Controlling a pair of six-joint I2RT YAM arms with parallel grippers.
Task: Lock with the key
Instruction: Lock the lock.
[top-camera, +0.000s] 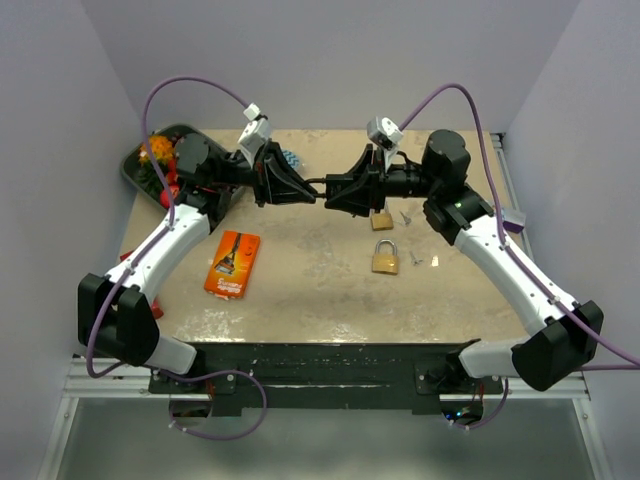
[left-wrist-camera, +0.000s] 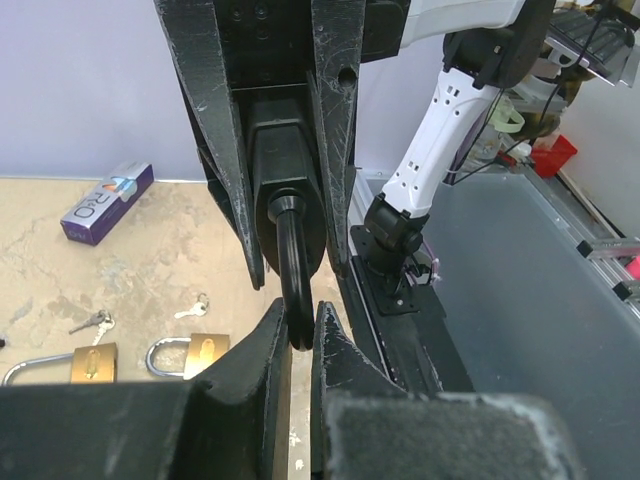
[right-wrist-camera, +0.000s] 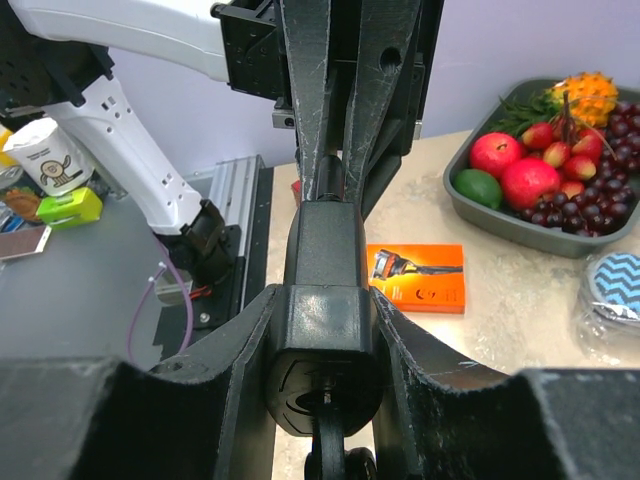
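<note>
Black padlock (left-wrist-camera: 290, 170) held aloft over table (top-camera: 300, 280) at 12 o'clock: right gripper (right-wrist-camera: 325, 300) clamped on its body, left gripper (left-wrist-camera: 300, 335) pinched shut on shackle (left-wrist-camera: 296, 290). Risk: opposed pulling slips the shackle free; keys (top-camera: 415, 258) lie ungripped at 3 o'clock of brass padlocks (top-camera: 385, 258)

Top view: black lock (top-camera: 322, 183) mostly hidden between my left gripper (top-camera: 305, 190) and right gripper (top-camera: 335, 190). Brass padlock (top-camera: 381, 220): shackle hidden behind left gripper. Loose keys (top-camera: 412, 258) too small to read. Left wrist: brass padlocks (left-wrist-camera: 95, 362), lower parts hidden behind my left fingers (left-wrist-camera: 260, 400). Right wrist: part under black lock cut by bottom edge; key or not, cannot tell.
</note>
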